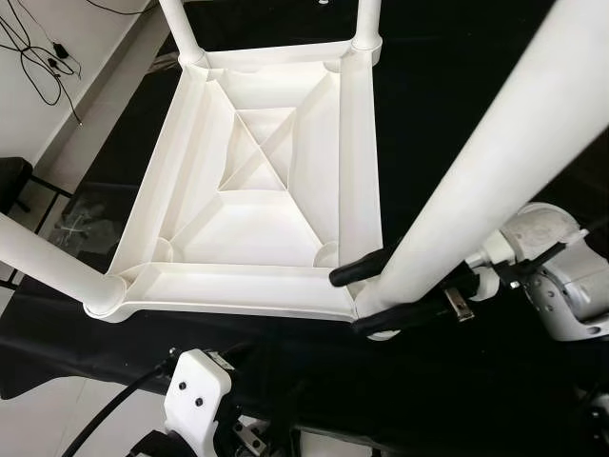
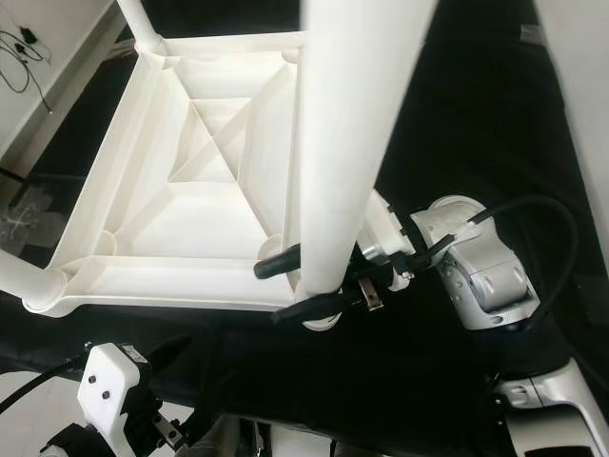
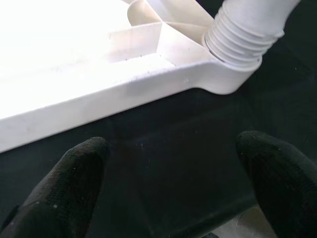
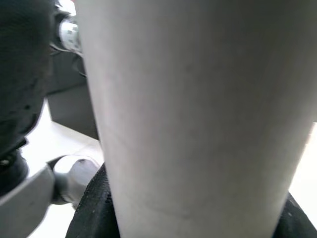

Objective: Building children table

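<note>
The white plastic table top [image 1: 257, 190] lies upside down on a black cloth [image 1: 457, 114], its ribbed underside facing up. A leg stands in each of the four corner sockets: two far legs, far left [image 1: 179, 27] and far right [image 1: 367, 21], a near left leg [image 1: 48, 265] and a near right leg [image 1: 495, 162]. So the build looks nearly finished; what seems left is seating the near right leg fully and then turning the table upright.

The right end effector [image 1: 366, 295] pinches the near right leg just above its socket, one black finger on each side of the tube; the right wrist view shows the pale tube pressed close between the dark pads. Whether this leg is screwed fully home I cannot tell, as the fingers partly hide the joint.

The left end effector [image 3: 171, 193] hovers spread and empty over the black cloth, beside the near edge, facing the near right corner, where the leg's threaded collar [image 3: 233, 42] shows partly above the socket, so that leg may need more turning.

The shallow ribbed compartments in the underside hold nothing. Loose black cables [image 1: 43, 57] lie on the floor at far left.
</note>
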### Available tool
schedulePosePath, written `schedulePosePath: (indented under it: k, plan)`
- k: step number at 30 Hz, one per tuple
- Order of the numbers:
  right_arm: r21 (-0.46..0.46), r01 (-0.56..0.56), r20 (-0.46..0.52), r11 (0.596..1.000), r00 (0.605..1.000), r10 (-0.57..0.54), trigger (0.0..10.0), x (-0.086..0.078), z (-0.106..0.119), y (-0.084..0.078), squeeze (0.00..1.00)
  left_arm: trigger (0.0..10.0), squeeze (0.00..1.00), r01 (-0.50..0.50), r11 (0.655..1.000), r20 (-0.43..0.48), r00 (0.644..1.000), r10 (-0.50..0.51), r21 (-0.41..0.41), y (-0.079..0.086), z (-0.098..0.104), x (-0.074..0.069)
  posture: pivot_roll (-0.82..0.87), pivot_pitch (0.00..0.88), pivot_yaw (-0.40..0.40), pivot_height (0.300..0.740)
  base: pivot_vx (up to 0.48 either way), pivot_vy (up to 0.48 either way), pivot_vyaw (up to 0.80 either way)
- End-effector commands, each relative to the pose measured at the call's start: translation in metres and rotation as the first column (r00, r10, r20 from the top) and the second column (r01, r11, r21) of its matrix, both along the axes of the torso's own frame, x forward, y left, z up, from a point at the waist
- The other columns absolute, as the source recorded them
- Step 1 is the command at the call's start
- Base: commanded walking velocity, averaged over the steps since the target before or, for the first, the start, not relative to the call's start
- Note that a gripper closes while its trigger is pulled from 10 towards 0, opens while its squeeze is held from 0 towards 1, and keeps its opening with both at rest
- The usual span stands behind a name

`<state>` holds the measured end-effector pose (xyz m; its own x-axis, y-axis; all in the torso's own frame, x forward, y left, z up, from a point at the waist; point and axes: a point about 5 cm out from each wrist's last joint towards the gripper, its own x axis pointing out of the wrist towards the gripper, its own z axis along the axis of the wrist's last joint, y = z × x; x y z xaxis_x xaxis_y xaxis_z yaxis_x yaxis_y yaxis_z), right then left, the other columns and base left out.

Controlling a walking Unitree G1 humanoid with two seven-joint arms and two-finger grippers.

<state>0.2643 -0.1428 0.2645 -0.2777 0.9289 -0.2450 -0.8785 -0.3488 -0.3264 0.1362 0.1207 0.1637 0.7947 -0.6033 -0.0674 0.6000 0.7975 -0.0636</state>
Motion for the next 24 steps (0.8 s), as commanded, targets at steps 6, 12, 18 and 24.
schedulePosePath:
  k: [6,12,18,24]
  plan:
    - [-0.113,-0.181,-0.163,0.977,0.973,0.161,10.0,-0.015,-0.026,0.017,0.00,10.0,0.00,-0.006,1.000,-0.019,1.000,0.006,0.005,0.001,-0.001,-0.004,0.01,0.386,0.091,0.740,0.000,0.000,0.00]
    - [-0.133,-0.221,-0.178,0.966,0.964,0.196,10.0,-0.016,-0.029,0.021,0.00,10.0,0.00,-0.004,1.000,-0.018,1.000,0.004,0.003,0.000,0.000,-0.004,0.01,0.389,0.085,0.740,0.000,0.000,0.00]
    - [-0.115,-0.226,-0.175,0.967,0.963,0.204,10.0,-0.016,-0.035,0.028,0.00,10.0,0.00,-0.008,1.000,-0.019,1.000,0.008,-0.001,-0.001,0.001,-0.005,0.01,0.393,0.079,0.740,0.000,0.000,0.00]
    - [-0.072,-0.124,-0.161,0.990,0.981,0.111,10.0,-0.012,-0.039,0.028,0.00,10.0,0.00,-0.008,1.000,-0.018,1.000,0.008,-0.004,-0.001,0.001,-0.004,0.00,0.393,0.077,0.740,0.000,0.000,0.00]
